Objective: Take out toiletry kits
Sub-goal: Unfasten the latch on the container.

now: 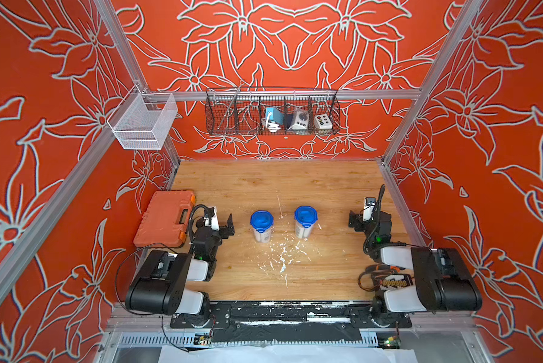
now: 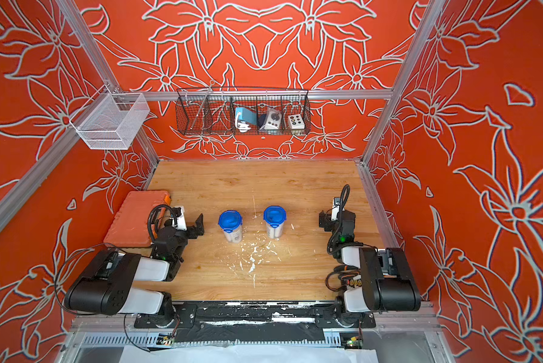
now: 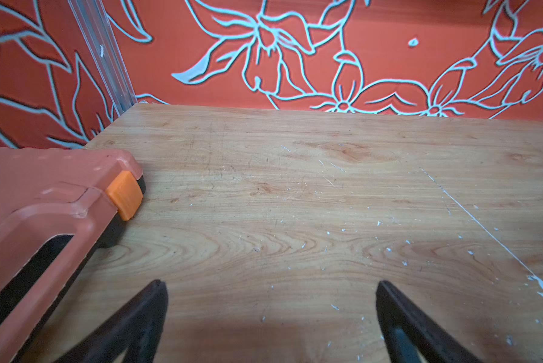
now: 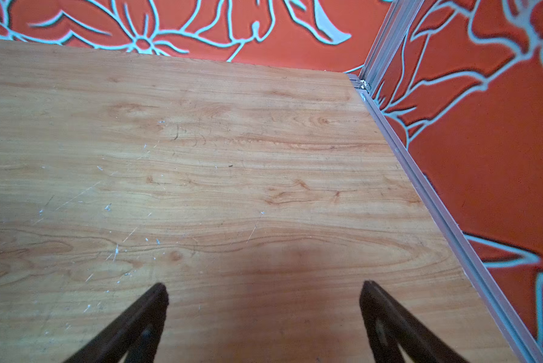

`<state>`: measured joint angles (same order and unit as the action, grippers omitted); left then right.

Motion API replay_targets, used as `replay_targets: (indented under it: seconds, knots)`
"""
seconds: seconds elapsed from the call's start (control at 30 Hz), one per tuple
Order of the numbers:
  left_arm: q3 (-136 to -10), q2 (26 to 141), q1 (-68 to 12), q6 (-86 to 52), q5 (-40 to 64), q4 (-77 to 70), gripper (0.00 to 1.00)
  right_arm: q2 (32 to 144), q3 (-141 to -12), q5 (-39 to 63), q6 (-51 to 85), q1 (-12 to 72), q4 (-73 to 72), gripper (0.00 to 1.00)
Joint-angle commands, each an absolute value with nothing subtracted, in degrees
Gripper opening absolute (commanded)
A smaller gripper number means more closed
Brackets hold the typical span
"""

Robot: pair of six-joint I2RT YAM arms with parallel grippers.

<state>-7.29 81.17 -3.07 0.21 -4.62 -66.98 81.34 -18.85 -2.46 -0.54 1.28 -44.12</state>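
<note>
Two clear tall tubs with blue clip lids stand upright mid-table, one left of the other, seen in both top views. Through their clear walls, white-labelled pieces of the toiletry kits show in the left tub and the right tub; single items cannot be told apart. My left gripper hovers open just left of the left tub, with nothing between its fingers. Well to the right of the right tub, my right gripper is also open and empty. Neither wrist view shows the tubs.
An orange plastic tool case lies shut at the table's left edge, close behind my left arm. A white mesh basket and a black wire basket hang on the frame above the table. White scuffs mark the wood.
</note>
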Motion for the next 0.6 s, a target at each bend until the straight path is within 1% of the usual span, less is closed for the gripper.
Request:
replay_targets:
  seconds: [0.0,0.57]
  knots:
    - [-6.90,80.67,-4.01,1.30,-5.89,-69.61,0.99,80.94,-19.05,-1.85,-1.14,1.38,-44.65,0.97]
    - [-7.16,80.75,-3.95,1.14,-5.71,-69.08,0.99,80.95,-19.01,-1.85,-1.08,1.33,-44.65,0.97]
